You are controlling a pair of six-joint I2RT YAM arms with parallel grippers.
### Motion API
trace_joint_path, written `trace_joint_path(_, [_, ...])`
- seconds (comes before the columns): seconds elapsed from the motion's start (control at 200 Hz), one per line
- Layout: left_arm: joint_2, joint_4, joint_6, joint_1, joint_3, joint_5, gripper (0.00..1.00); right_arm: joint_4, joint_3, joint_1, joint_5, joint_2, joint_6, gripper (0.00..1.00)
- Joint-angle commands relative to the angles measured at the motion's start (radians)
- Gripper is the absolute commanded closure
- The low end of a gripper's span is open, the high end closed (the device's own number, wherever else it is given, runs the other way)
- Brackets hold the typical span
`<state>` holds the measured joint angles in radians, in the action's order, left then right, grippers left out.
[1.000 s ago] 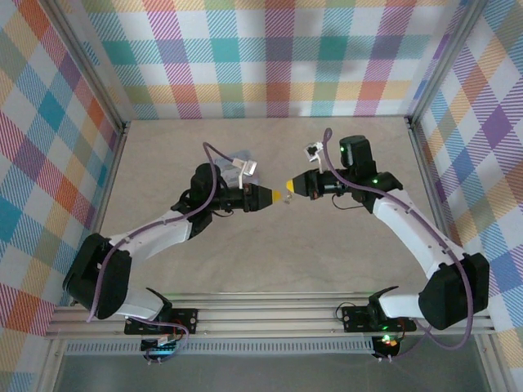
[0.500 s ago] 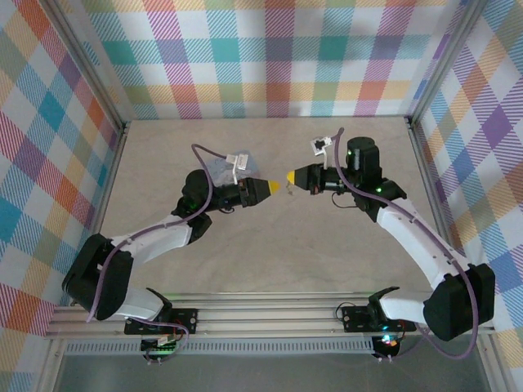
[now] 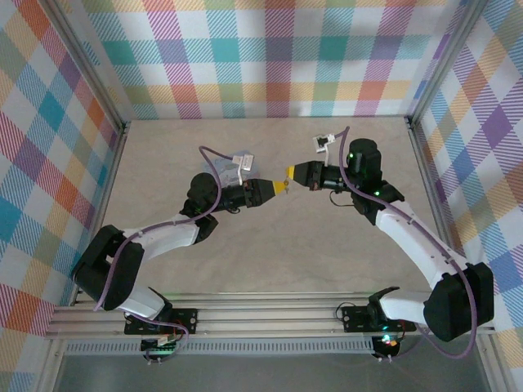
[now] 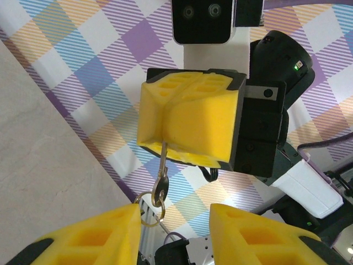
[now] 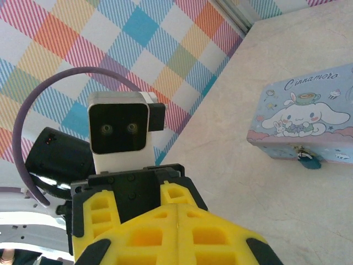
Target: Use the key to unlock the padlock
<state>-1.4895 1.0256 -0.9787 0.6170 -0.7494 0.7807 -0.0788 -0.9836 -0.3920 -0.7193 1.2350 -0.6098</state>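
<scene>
In the left wrist view the thin silvery key (image 4: 160,185) hangs from the right gripper (image 4: 165,144), whose yellow fingers are shut on its blade. The key's ring (image 4: 149,210) dangles close beside my left gripper's left finger (image 4: 94,237). The left gripper (image 4: 174,234) stands open just below the key, with nothing pressed between its pads. From above, the left gripper (image 3: 280,189) and right gripper (image 3: 289,174) meet tip to tip over mid-table. The tiny teal padlock (image 5: 309,161) hangs on the front of the pastel tin box (image 5: 300,118), away from both grippers.
The tin box (image 3: 234,158) sits on the beige table behind the left wrist, partly covered by it. Checkered walls (image 3: 270,57) close in the back and sides. Bare tabletop (image 3: 278,253) lies in front of the grippers.
The right gripper with the key has drifted a little toward the back wall. The left gripper followed it and stays tip to tip with it.
</scene>
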Motion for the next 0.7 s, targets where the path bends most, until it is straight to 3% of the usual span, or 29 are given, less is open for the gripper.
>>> trace_joint_path(0.0, [-0.007, 0.059, -0.005, 0.013, -0.030, 0.024, 0.65, -0.059, 0.005, 0.001, -0.020, -0.024, -0.029, 1.00])
trace_joint_path(0.34, [-0.018, 0.067, 0.002, 0.013, -0.031, -0.007, 0.72, -0.078, 0.014, 0.001, -0.033, -0.021, -0.047, 1.00])
trace_joint_path(0.695, [-0.032, 0.097, -0.021, 0.013, -0.037, -0.028, 0.63, -0.086, 0.029, 0.000, -0.033, -0.027, -0.047, 1.00])
